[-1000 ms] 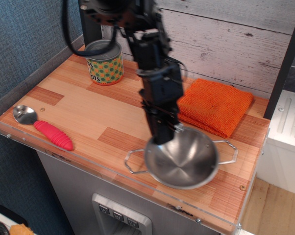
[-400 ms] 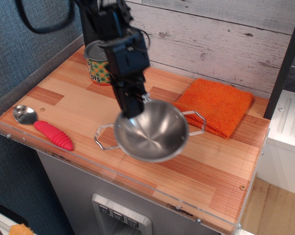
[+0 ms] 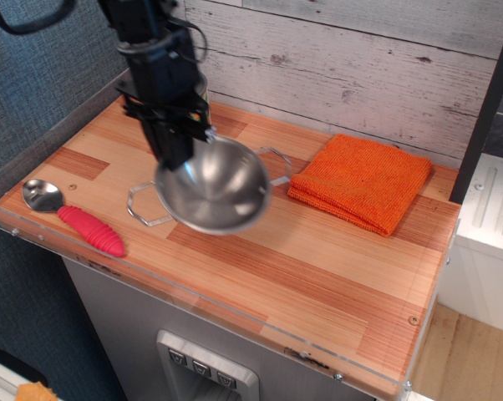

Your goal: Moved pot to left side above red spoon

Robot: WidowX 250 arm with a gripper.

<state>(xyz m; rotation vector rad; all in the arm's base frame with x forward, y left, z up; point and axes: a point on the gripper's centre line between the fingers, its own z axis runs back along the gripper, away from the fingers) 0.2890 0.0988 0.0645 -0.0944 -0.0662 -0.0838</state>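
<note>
The shiny steel pot [image 3: 218, 190] with two wire loop handles hangs tilted above the wooden counter, left of centre. My gripper [image 3: 187, 146] is shut on the pot's far rim and holds it up from above. The red spoon [image 3: 74, 217], silver bowl and ridged red-pink handle, lies on the counter near the front left edge, to the left of and below the pot, apart from it.
A folded orange cloth [image 3: 362, 180] lies at the back right. The wooden counter [image 3: 318, 267] has a clear plastic rim along its front and right. A plank wall stands behind. My arm hides the back left corner.
My gripper has carried the pot from the front right of the counter leftwards and back, to left of centre. The can at the back left is now hidden behind my arm.
</note>
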